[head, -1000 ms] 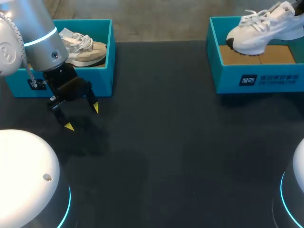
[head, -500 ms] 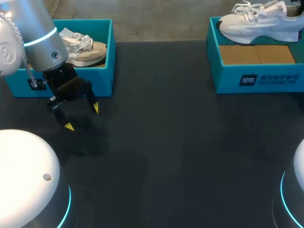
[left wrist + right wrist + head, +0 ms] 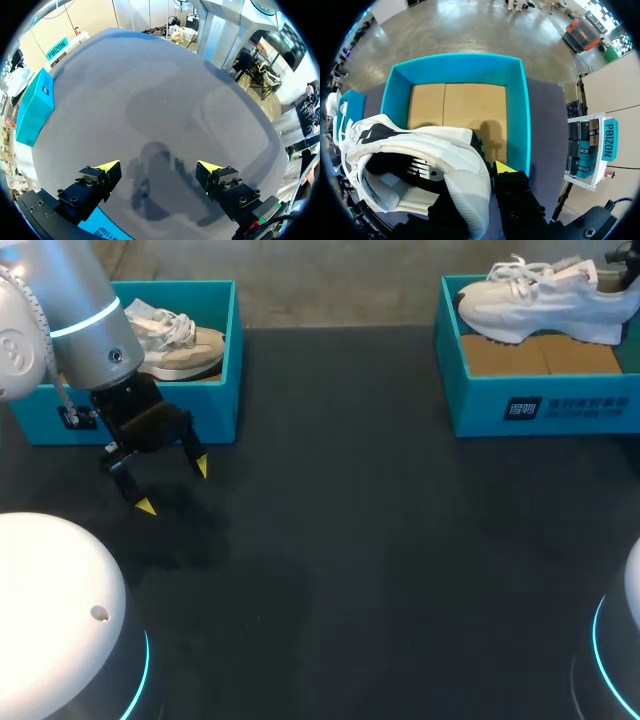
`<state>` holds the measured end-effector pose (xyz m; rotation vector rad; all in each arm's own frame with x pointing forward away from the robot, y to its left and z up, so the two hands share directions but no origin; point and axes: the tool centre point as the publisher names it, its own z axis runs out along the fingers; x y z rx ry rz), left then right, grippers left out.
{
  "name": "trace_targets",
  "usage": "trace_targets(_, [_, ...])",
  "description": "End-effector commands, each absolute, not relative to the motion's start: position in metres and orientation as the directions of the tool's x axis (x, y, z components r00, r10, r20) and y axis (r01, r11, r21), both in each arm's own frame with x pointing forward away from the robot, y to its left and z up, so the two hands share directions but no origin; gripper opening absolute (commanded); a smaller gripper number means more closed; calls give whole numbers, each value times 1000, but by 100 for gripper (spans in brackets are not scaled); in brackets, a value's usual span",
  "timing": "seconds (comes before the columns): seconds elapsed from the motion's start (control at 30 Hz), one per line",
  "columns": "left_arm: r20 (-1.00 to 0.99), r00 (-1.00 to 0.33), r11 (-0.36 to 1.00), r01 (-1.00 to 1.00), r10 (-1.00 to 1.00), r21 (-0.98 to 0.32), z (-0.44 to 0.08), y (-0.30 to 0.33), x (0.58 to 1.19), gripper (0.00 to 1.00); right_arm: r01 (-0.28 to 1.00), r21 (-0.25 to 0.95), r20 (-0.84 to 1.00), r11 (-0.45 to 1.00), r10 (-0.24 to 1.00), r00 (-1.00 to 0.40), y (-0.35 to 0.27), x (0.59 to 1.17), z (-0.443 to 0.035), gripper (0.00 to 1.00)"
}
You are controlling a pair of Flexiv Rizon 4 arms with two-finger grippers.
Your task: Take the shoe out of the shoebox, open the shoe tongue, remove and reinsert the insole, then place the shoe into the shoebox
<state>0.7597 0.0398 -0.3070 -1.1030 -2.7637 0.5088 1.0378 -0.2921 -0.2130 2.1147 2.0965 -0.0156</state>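
Note:
A white shoe (image 3: 545,302) hangs level above the right teal shoebox (image 3: 540,405), toe toward the table's middle. My right gripper (image 3: 487,175) is shut on its heel collar. One yellow tip shows outside the white shoe (image 3: 420,165); the other finger is hidden inside it. Beneath lies the right teal shoebox (image 3: 520,110), its cardboard floor bare. In the head view only a dark bit of that gripper shows at the frame's edge. My left gripper (image 3: 174,487) hangs open over the bare table, in front of the left shoebox; nothing sits between the fingers of this left gripper (image 3: 159,169).
The left teal shoebox (image 3: 215,390) at the back left holds a beige shoe (image 3: 180,340). Dark tabletop (image 3: 350,540) spreads between and in front of both boxes.
The white shoe has swung from a toe-down tilt to level and sits a little further toward the middle over its box. The left arm has not moved.

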Motion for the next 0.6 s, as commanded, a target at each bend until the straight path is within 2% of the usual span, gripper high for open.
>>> trace_targets(0.03, [-11, -727, 678, 647, 687, -349, -307, 40, 759, 100, 993, 114, -125, 10, 992, 5, -295, 1043, -220, 0])
trace_targets(0.6, [-11, -727, 678, 647, 687, -349, -307, 40, 759, 100, 992, 117, -142, 54, 989, -37, -310, 1063, -223, 0])
